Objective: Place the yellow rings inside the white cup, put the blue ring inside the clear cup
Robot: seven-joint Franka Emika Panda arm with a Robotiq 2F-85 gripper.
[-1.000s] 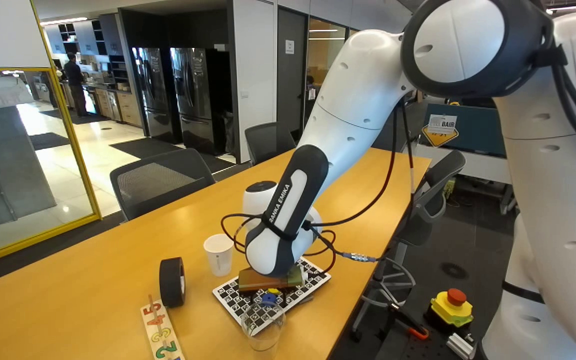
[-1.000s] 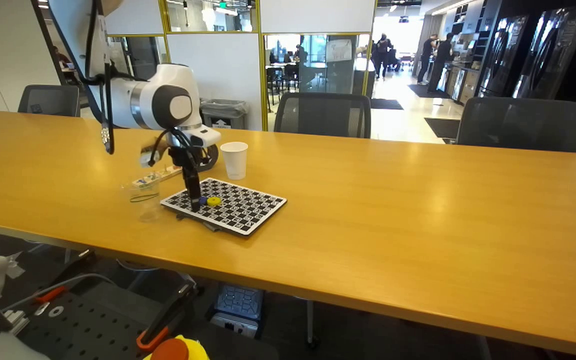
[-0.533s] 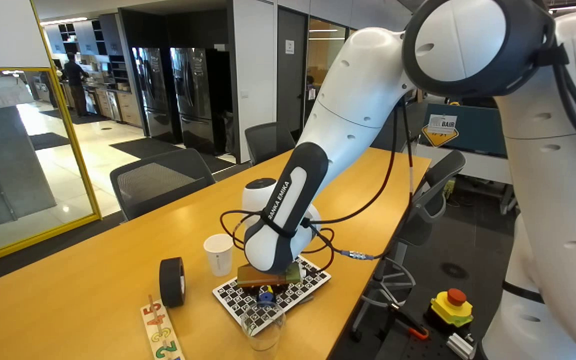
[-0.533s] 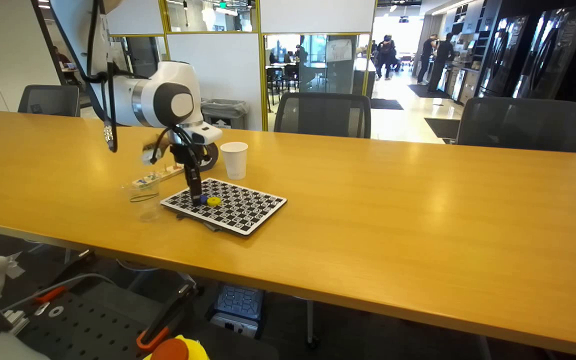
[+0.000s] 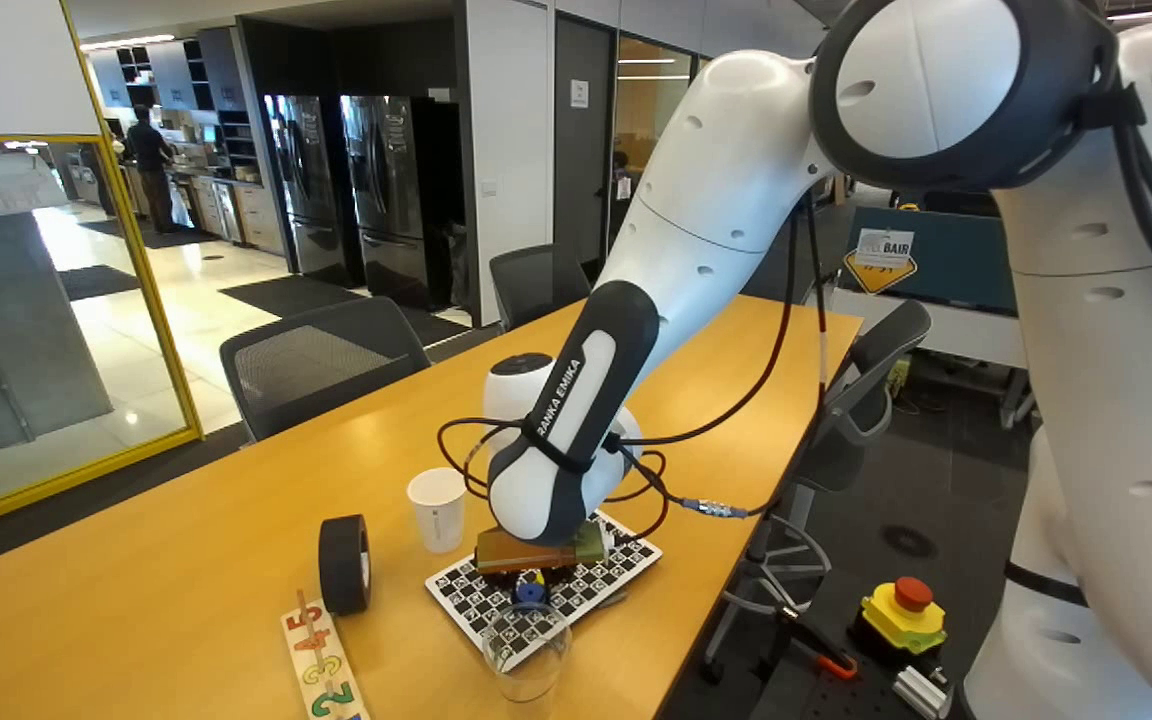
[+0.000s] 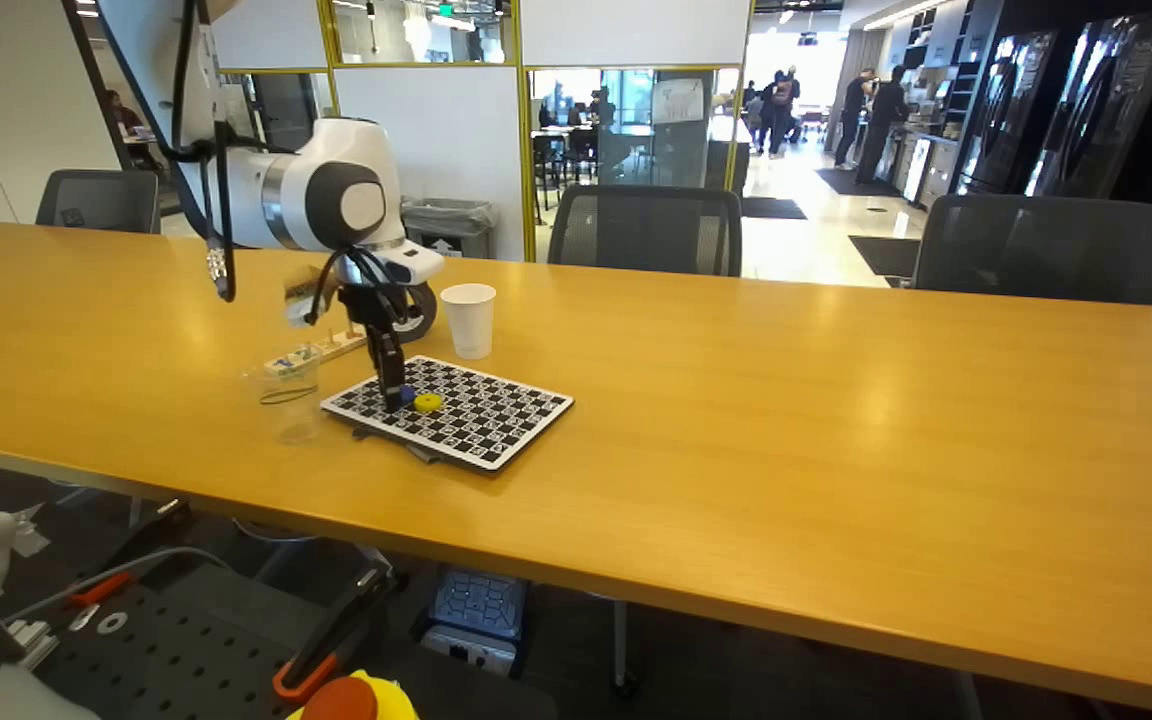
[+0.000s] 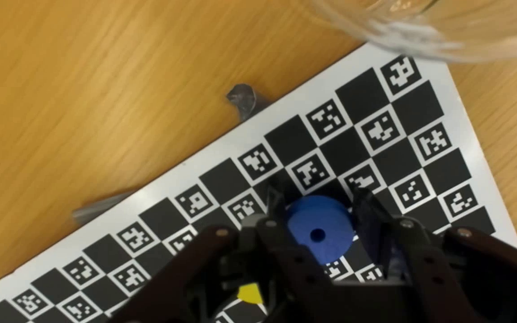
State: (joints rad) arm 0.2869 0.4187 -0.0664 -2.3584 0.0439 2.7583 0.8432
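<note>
Wrist view: the gripper (image 7: 319,198) is showing at the lower edge, and its jaws are clamping on the blue ring (image 7: 331,224), one bearing against each side. The ring's flat, holed face is facing the camera. A checkered board (image 7: 290,137) is lying underneath; whether the ring is touching it cannot be told. Part of a yellow ring (image 7: 250,294) is showing past one jaw. The clear cup (image 7: 424,39) is appearing at the upper right, its rim crossing a board corner in view. Two grey pieces (image 7: 244,98) are protruding from beneath the board's edge.

In an exterior view, the robot arm (image 5: 691,220) is leaning over the board, its wrist hiding much of the gripper. The blue ring is showing beneath, with yellow just behind it. The white cup (image 5: 439,512) is standing upright on the table (image 5: 186,580), near the board. A roll of black tape (image 5: 340,565) is resting on its edge, beside one end of a number strip (image 5: 324,660). The clear cup is standing upright by the board's near corner; the blue ring is sitting outside it.

In an exterior view taking in a grey bin (image 6: 448,230), the gripper is pointing downward over the board, the blue ring at its tips. The yellow ring is lying on the board just beside the blue one. The white cup and the clear cup are standing on opposite sides of the gripper.
</note>
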